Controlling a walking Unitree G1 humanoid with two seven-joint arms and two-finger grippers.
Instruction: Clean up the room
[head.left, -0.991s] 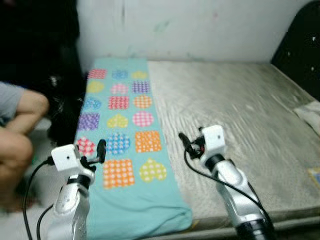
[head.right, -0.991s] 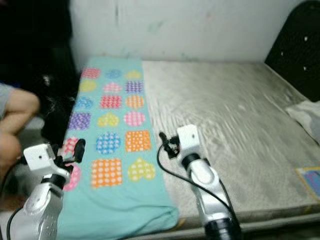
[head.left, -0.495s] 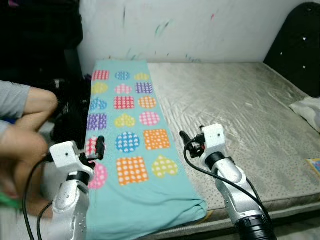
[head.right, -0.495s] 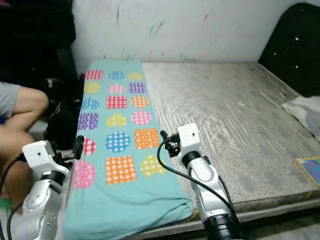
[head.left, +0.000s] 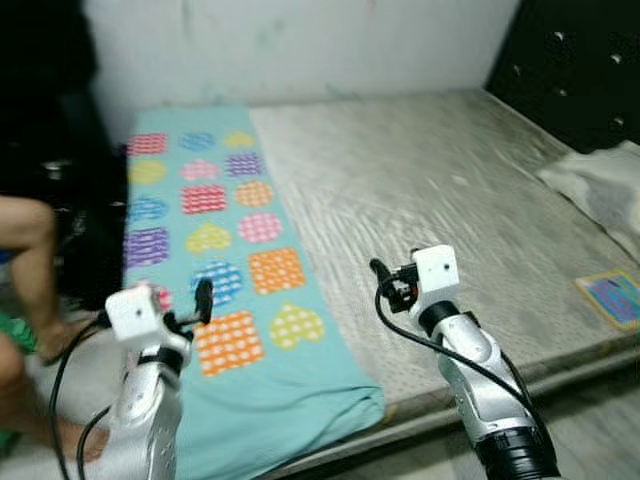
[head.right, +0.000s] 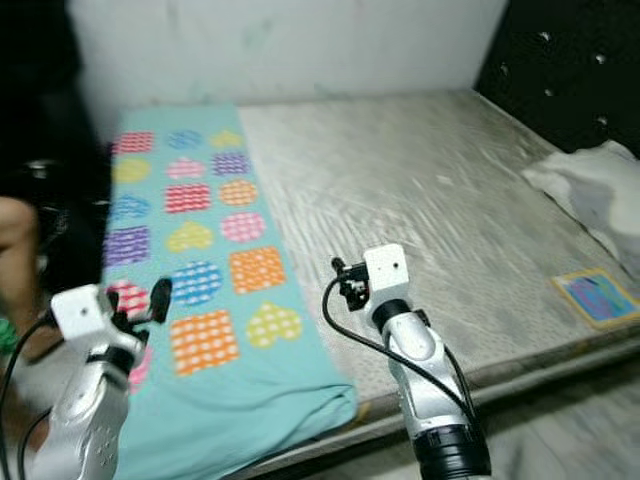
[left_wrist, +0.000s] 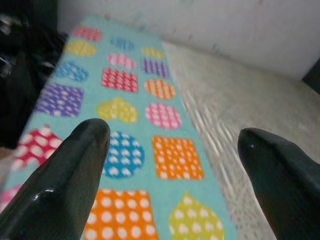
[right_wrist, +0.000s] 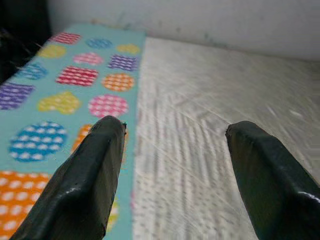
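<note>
Between the two raised arms lies the near end of the bed, and each gripper is held up in front of the robot with nothing in it. On the left, the left gripper has its two black fingers spread wide apart, and through the gap one sees the turquoise blanket with its coloured hearts, squares and dots. On the right, the right gripper is likewise spread and empty, and it looks along the line where the blanket's edge meets the bare grey mattress. The blanket is folded into a long strip that lies along the left side of the mattress, from the wall to the near edge, where its thick end hangs a little over. Further to the right, a white pillow or crumpled cloth rests beside the dark headboard, and a small flat coloured thing, perhaps a book or card, lies near the mattress edge, well apart from both grippers. Beside the bed on the left, a person's bare leg is visible. I judge that the robot is at the stage of approaching and choosing what to tidy; no grasp has begun. The next move probably calls for stepping closer and lowering one gripper to a chosen thing, while keeping away from the person.
</note>
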